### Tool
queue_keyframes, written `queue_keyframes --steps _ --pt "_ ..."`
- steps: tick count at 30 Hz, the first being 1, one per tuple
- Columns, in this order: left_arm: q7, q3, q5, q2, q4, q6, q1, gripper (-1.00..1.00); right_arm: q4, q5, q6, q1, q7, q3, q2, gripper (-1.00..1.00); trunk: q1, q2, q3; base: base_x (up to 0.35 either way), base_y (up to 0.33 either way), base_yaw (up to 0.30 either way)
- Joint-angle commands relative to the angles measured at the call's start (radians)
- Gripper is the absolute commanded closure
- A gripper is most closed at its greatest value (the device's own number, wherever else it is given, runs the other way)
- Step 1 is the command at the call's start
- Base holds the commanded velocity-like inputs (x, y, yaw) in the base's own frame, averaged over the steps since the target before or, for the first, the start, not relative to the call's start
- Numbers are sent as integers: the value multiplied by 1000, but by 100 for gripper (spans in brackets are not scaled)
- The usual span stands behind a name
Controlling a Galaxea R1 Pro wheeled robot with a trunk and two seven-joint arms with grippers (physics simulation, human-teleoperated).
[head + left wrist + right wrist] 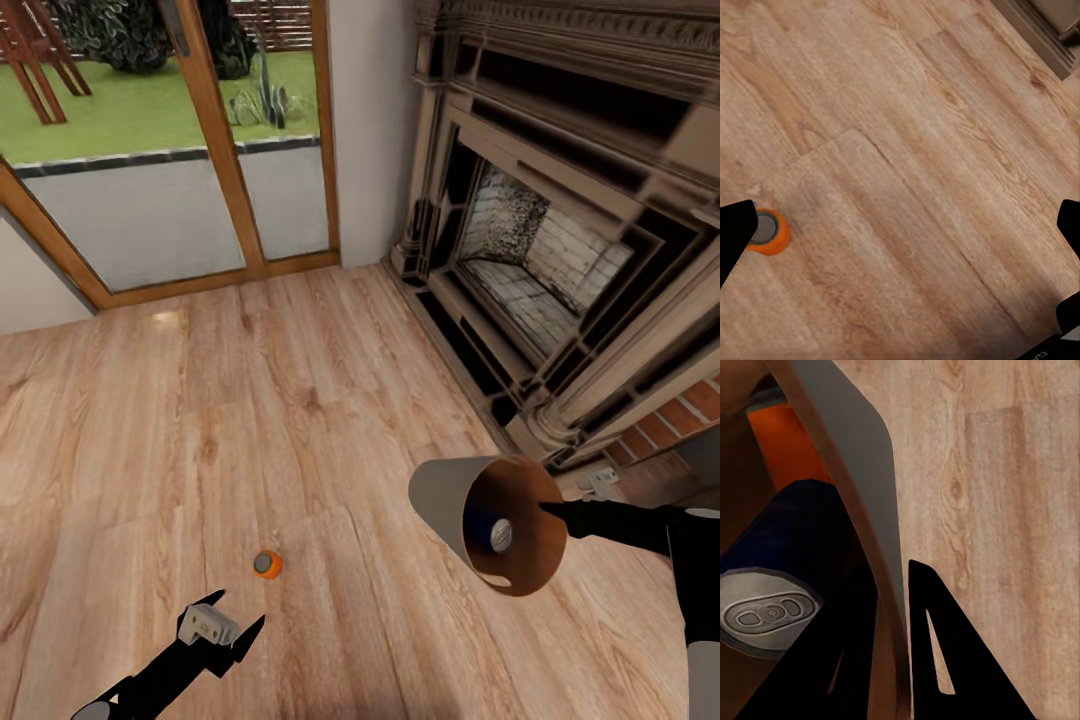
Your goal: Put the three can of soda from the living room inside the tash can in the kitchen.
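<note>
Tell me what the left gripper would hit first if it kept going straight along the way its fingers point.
Most likely the bare wood floor: the left gripper is open and aimed down at the planks. The orange can stands off to one side by one fingertip, so it would probably be missed, though depth is hard to judge.

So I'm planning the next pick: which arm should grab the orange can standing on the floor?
Left. The left gripper hangs open just short of the orange can, nothing between them. The right gripper is clamped on the bin's rim.
</note>
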Motion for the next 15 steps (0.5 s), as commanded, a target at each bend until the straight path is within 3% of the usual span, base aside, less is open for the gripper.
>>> queue_keyframes --steps 1,7,15 --pt "0 0 1 0 -1 -2 0 -100 8 -6 -3 0 5 0 1 100 0 0 0 0 71 -2" --pt "0 0 1 0 -2 -5 0 -100 13 -7 -10 0 5 -1 2 100 0 0 0 1 26 -1" --pt "0 0 -1 0 -2 -1 0 -100 14 -5 -13 0 5 0 5 100 0 0 0 95 243 0"
